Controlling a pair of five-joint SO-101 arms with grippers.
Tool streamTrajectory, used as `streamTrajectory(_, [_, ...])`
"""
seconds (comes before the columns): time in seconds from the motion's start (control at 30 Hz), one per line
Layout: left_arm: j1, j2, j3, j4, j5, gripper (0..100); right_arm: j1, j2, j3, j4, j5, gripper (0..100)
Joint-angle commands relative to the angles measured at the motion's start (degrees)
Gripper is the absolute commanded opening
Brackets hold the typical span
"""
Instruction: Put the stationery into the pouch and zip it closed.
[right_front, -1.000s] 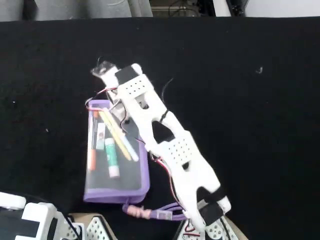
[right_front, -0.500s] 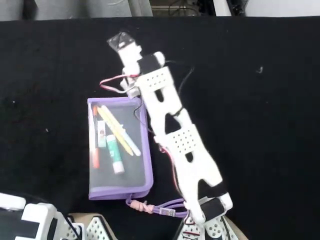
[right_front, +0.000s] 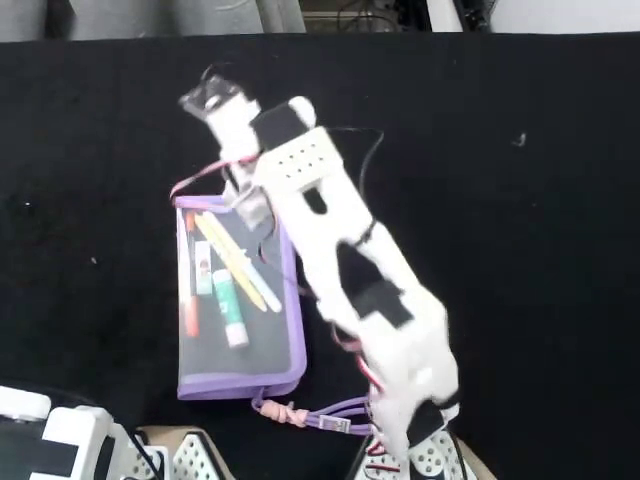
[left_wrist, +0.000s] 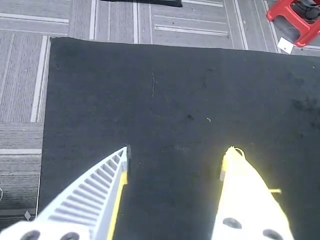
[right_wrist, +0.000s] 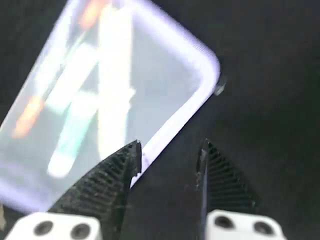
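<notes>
Black table (right_front: 520, 250), right arm (right_front: 350, 270) stretched over the far right corner of the pouch (right_front: 240, 384), which lies left of centre. Right gripper (right_wrist: 170, 147) is spread, straddling the purple edge, pinching nothing. Left gripper (left_wrist: 177, 152) hangs spread over bare table. Pens (right_front: 232, 262) and glue stick (right_front: 228, 312) look to be inside, so I'd call this the zipping step. Next it needs to catch what looks like the zipper pull (right_wrist: 220, 86). Can't tell how far the zip's open, since the arm covers that corner.

obstacle: right arm (right_front: 340, 230) over pouch (right_front: 240, 360) right edge | room: table (right_front: 520, 280) beyond — both sides
</notes>
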Motion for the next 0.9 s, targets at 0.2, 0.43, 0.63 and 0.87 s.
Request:
streamTrajectory(0.2, [0.3,-0.6,-0.5,-0.9,-0.4,30,-11.2,-28.5,32.8,-5.3,4.5,19.0])
streamTrajectory(0.43, [0.2,-0.8,-0.5,-1.1,-0.4,30,-20.7,-31.3,51.7,-14.7,4.5,18.8])
streamTrajectory(0.63, [0.3,-1.0,-0.5,-1.1,-0.4,30,-26.2,-31.6,56.3,-17.4,4.0,18.8])
streamTrajectory(0.87, [0.3,-1.1,-0.5,-1.1,-0.4,30,-31.0,-31.3,56.7,-17.1,4.0,18.8])
